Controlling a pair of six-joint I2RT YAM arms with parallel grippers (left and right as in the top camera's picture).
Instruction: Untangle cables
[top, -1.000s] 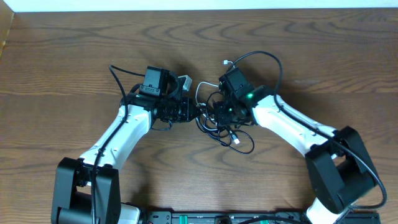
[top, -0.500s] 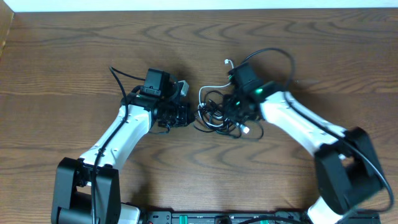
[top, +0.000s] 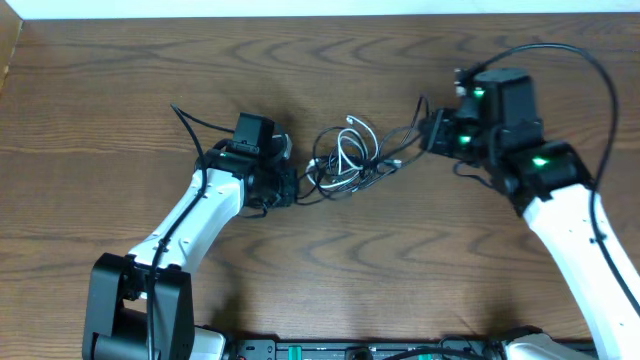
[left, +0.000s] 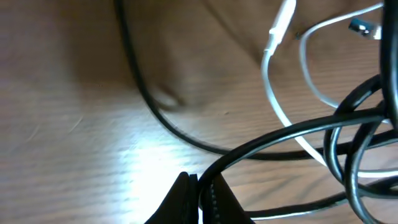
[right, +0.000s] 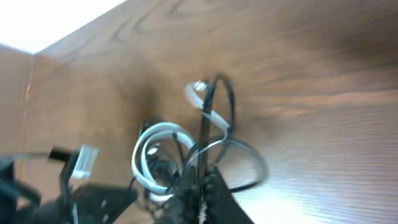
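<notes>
**Both ends pinched, the knot strung out between them**

Here we are over the dark brown wood-grain counter, and the tangle of thin black and white cables sits just about centre, between the two arms.

On the left, the left end effector is down low at the tangle's left edge. From the left wrist view it is clenched, fingers pressed together with a thin black cable nipped right at the tips. That strand sweeps away to the right, where it crosses several more black loops. A slim white cable curves across them on the counter, its sleeve-like plug end pointing toward the top of the view.

Over to the right, the right end effector stands off to the right of the knot, apart from the main bundle. It is clenched too, and a black strand rises straight out from between its fingers. From overhead that black line runs from the bundle across to the right end effector.

The white cable forms a couple of upright-looking loops in the middle of the tangle. The right wrist view catches those loops, blurred, with a pale plug tip beyond.
</notes>
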